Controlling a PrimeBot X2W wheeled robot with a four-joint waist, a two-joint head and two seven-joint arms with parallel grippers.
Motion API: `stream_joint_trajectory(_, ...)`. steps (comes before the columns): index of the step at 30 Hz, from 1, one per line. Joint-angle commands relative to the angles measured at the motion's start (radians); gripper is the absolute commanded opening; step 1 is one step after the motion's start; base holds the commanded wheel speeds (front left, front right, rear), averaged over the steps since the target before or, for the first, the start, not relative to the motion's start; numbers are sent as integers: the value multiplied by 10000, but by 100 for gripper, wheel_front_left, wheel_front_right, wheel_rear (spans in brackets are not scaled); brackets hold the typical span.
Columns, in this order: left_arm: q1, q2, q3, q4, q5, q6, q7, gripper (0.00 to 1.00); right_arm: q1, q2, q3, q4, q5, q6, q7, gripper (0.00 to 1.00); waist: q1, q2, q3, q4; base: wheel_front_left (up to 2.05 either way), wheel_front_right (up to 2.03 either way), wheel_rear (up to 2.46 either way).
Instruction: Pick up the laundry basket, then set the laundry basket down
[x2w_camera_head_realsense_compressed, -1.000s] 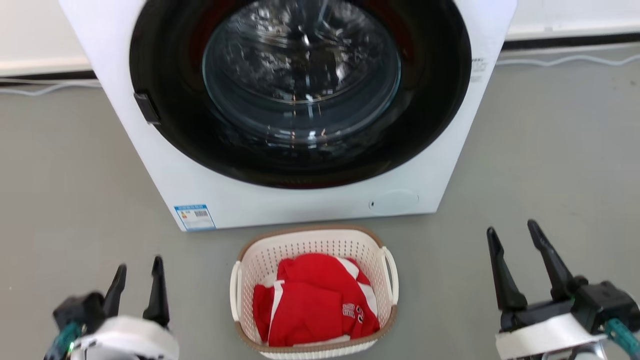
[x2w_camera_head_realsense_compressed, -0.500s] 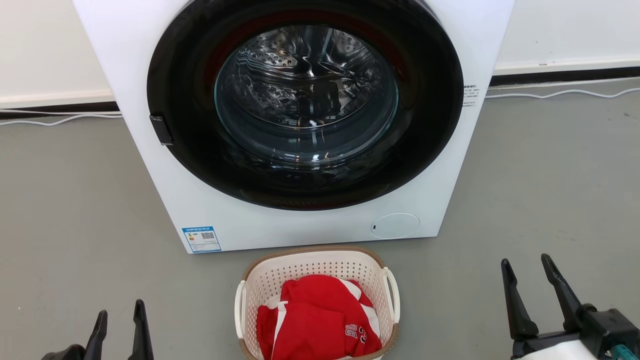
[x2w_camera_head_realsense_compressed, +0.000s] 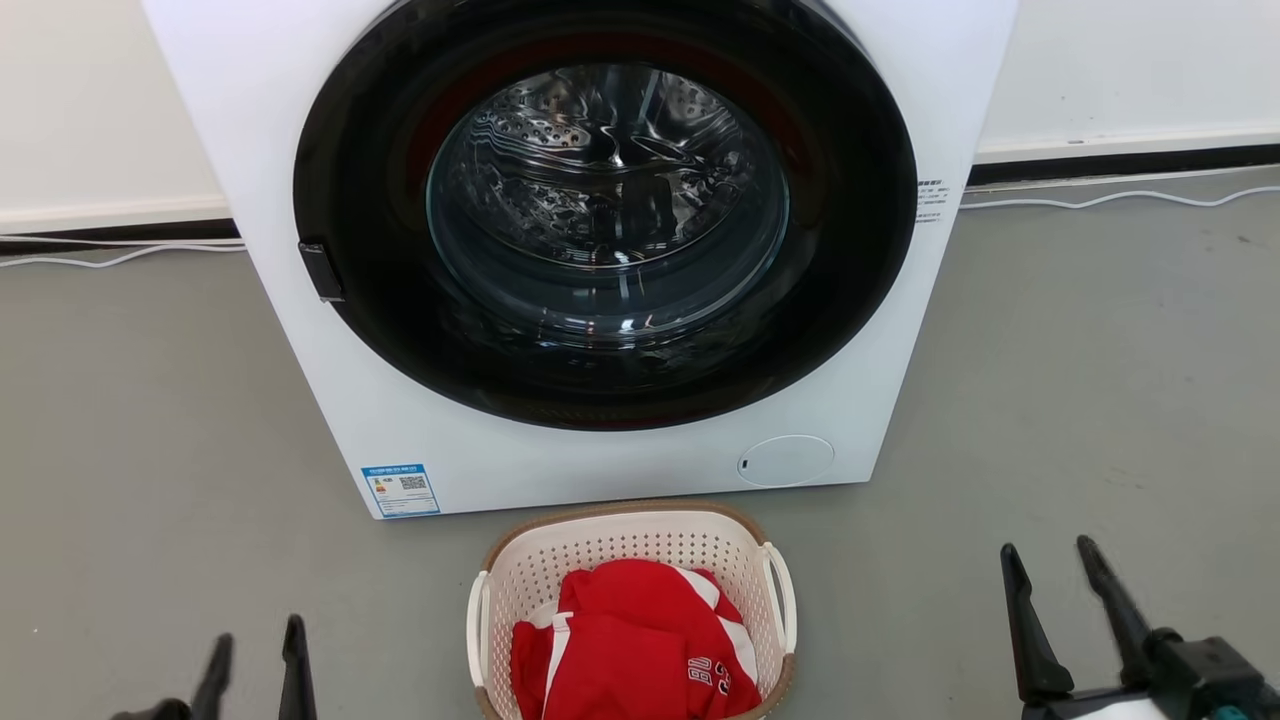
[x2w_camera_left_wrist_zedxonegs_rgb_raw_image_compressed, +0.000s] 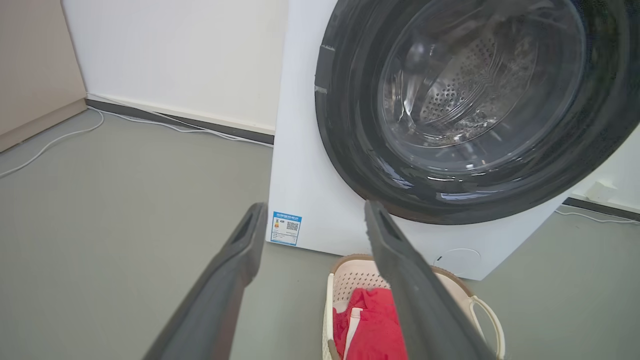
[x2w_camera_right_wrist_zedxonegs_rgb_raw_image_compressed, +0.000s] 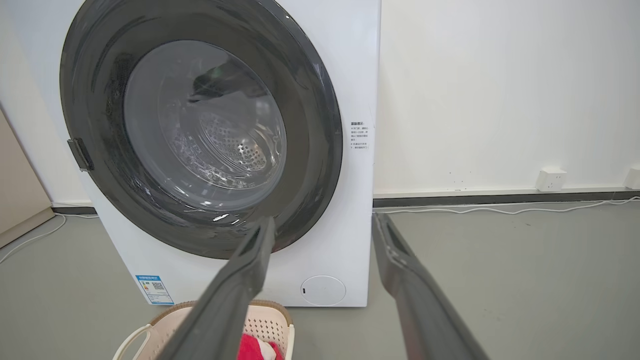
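Note:
The laundry basket (x2w_camera_head_realsense_compressed: 620, 545) is cream-white and perforated, with a brown rim and white loop handles. It stands on the grey floor just in front of the washing machine, at the bottom middle of the head view. A red and white garment (x2w_camera_head_realsense_compressed: 630, 650) lies in it. My left gripper (x2w_camera_head_realsense_compressed: 255, 650) is open at the lower left, well to the left of the basket. At the lower right my right gripper (x2w_camera_head_realsense_compressed: 1045, 560) is open, well to the right of it. The left wrist view has the basket (x2w_camera_left_wrist_zedxonegs_rgb_raw_image_compressed: 352, 277) at its bottom, partly behind one finger (x2w_camera_left_wrist_zedxonegs_rgb_raw_image_compressed: 410, 280). The basket (x2w_camera_right_wrist_zedxonegs_rgb_raw_image_compressed: 272, 320) sits at the right wrist view's bottom edge.
A white front-loading washing machine (x2w_camera_head_realsense_compressed: 600, 470) with a round dark glass door (x2w_camera_head_realsense_compressed: 605, 210) stands right behind the basket. White cables (x2w_camera_head_realsense_compressed: 1100, 198) run along the wall's foot on both sides. Grey floor (x2w_camera_head_realsense_compressed: 150, 450) spreads to the left and right of the machine.
The head camera has tilted up: machine and basket sit lower in the picture. Both grippers now sit lower in the head view, still open and apart from the basket.

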Motion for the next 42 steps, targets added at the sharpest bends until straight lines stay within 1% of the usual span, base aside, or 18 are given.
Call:
stream_joint_trajectory(1, 0, -33, -15, 125, 3, -2, 5, 0, 0, 14, 25, 83, 1, -11, 10, 0, 0, -1, -3, -1, 0, 0, 0)
stream_joint_trajectory(3, 6, -127, -19, 414, -1, 0, 7, 0, 40, 100, 61, 352, 7, -13, 34, 0, 0, -1, -3, 0, 0, 0, 0)
stream_joint_trajectory(6, -101, -127, 24, 464, -295, -5, 143, 0, -30, 110, 37, 388, 361, -12, 131, 0, 3, -1, 3, 7, 0, 0, 0)
stream_joint_trajectory(10, -162, -127, 3, 438, -739, -12, 272, 0, -86, 123, 17, 392, 853, -9, 252, 0, 22, -1, -8, 18, 0, 0, 0)
stream_joint_trajectory(13, -198, -127, -34, 415, -1070, -17, 345, 0, -131, 132, 9, 407, 1217, -8, 337, 0, 5, -1, 12, 25, 0, 0, 0)
stream_joint_trajectory(15, -231, -127, -56, 401, -1286, -20, 393, 0, -170, 139, 2, 417, 1456, -6, 392, 0, 1, -1, 26, 31, 0, 0, 0)
stream_joint_trajectory(42, -682, -129, -240, 280, -4113, -63, 1130, 0, -629, 224, -94, 551, 4620, 9, 1139, 0, 0, -1, 102, 97, 0, 0, 0)
